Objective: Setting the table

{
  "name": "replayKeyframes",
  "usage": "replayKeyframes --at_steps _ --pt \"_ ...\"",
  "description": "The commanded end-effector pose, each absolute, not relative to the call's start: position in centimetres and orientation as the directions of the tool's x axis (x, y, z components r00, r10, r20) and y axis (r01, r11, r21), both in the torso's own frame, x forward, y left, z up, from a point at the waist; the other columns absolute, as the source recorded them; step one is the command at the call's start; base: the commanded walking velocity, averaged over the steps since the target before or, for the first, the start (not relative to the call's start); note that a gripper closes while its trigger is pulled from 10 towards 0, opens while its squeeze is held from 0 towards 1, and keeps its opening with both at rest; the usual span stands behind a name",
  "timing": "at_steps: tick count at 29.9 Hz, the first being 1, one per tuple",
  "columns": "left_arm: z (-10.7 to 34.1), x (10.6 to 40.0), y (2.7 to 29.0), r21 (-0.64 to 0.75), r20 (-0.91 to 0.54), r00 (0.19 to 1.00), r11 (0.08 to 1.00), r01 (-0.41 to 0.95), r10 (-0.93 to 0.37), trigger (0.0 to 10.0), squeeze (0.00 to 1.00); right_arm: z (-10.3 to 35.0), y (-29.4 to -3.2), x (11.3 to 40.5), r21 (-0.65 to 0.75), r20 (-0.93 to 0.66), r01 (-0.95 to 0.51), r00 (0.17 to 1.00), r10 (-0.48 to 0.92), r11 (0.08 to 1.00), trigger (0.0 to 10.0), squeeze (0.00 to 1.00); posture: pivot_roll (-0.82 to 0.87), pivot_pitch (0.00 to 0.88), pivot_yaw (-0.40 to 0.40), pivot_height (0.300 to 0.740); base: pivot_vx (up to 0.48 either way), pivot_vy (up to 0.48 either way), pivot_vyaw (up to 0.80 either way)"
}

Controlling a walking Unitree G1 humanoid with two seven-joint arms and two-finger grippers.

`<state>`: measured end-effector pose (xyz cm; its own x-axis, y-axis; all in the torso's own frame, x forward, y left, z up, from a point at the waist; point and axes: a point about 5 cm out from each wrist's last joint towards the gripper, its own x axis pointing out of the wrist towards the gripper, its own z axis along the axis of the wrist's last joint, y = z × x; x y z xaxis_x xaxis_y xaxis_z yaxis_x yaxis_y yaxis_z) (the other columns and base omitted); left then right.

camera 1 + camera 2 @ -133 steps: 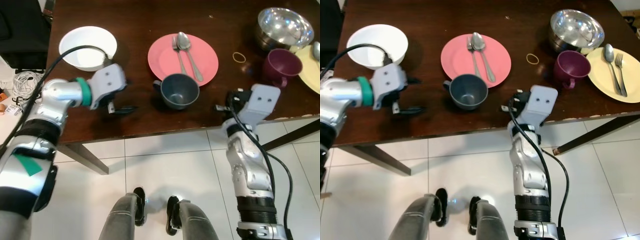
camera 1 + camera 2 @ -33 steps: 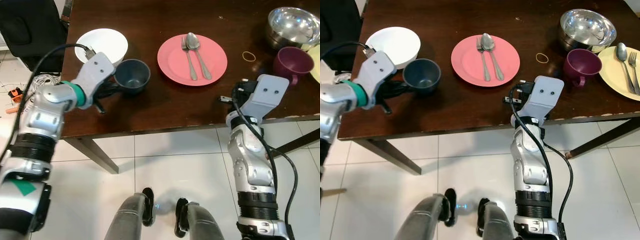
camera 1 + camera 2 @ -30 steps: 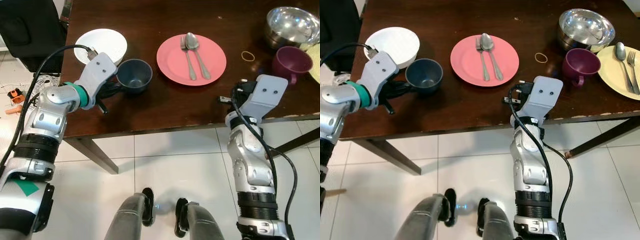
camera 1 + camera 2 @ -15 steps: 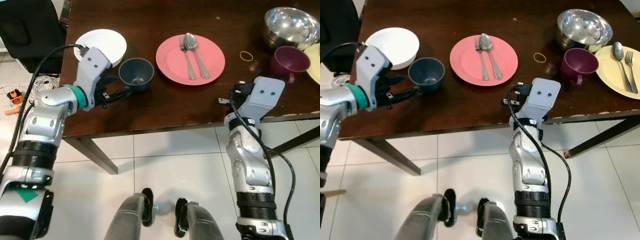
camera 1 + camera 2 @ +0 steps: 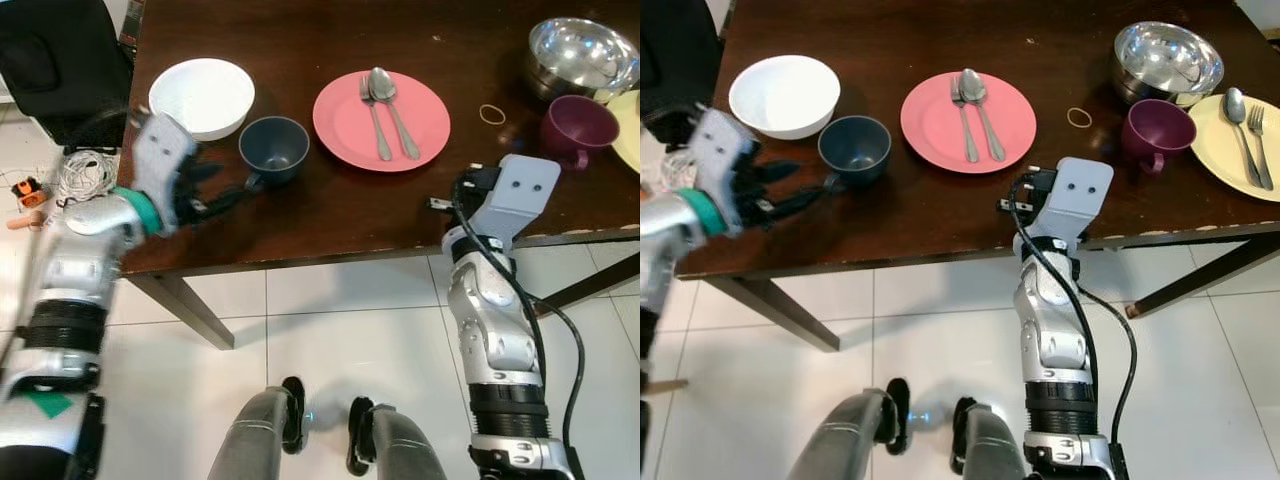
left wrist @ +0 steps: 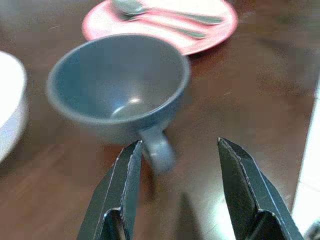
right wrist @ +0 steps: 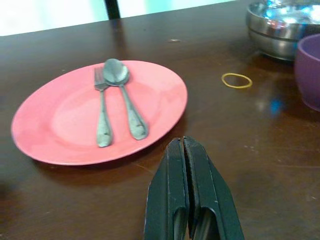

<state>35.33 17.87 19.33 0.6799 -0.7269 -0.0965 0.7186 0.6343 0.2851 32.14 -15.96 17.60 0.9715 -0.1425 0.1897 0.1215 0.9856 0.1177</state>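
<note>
Dark blue ceramic cup [image 5: 273, 148], now released and moved to sit between white bowl [image 5: 200, 95] and round pink plate [image 5: 381, 106], looks placed, as left gripper [image 6: 175, 192] backs away spread empty while right gripper [image 7: 189, 197] stays pinched empty.

1. On the table [image 5: 300, 215] before you, the bowl [image 5: 201, 96] sits far left, with a cup [image 5: 273, 150] just right of it.
2. Right of that cup lies a plate [image 5: 382, 106] carrying a fork [image 5: 370, 115] and spoon [image 5: 388, 97] side by side.
3. Further right lies a rubber band [image 5: 491, 113], then a second cup [image 5: 578, 124] in front of another bowl [image 5: 583, 55].
</note>
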Motion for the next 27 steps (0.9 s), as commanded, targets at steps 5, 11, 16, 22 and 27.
replayKeyframes --at_steps 5,11,16,22,27 --pt "21.0 35.1 19.5 0.354 -0.148 0.623 0.547 0.758 -0.768 10.0 0.0 17.1 -16.7 31.8 0.121 0.177 0.147 0.97 -0.167 0.982 10.0 0.0 0.12 0.196 0.071 0.74 0.0 0.0 0.0" --pt "21.6 34.8 20.8 0.392 -0.197 0.599 0.498 0.773 -0.776 10.0 0.0 16.9 -16.8 31.6 0.123 0.173 0.153 0.969 -0.173 0.98 10.0 0.0 0.12 0.2 0.069 0.74 0.0 0.0 0.0" --pt "21.5 35.2 21.7 0.427 -0.229 0.606 0.48 0.766 -0.762 10.0 0.0 16.8 -16.5 31.7 0.125 0.171 0.143 0.972 -0.163 0.982 10.0 0.0 0.13 0.204 0.064 0.74 0.0 0.0 0.0" --pt "20.4 35.0 20.4 0.384 -0.245 0.596 0.488 0.784 -0.765 10.0 0.0 17.2 -16.4 31.7 0.125 0.182 0.14 0.97 -0.162 0.982 10.0 0.0 0.11 0.205 0.08 0.74 0.0 0.0 0.0" --pt "20.3 33.9 19.9 0.328 -0.242 0.568 0.485 0.811 -0.786 10.0 0.0 17.0 -16.9 31.4 0.123 0.178 0.154 0.968 -0.174 0.98 10.0 0.0 0.12 0.211 0.085 0.74 0.0 0.0 0.0"
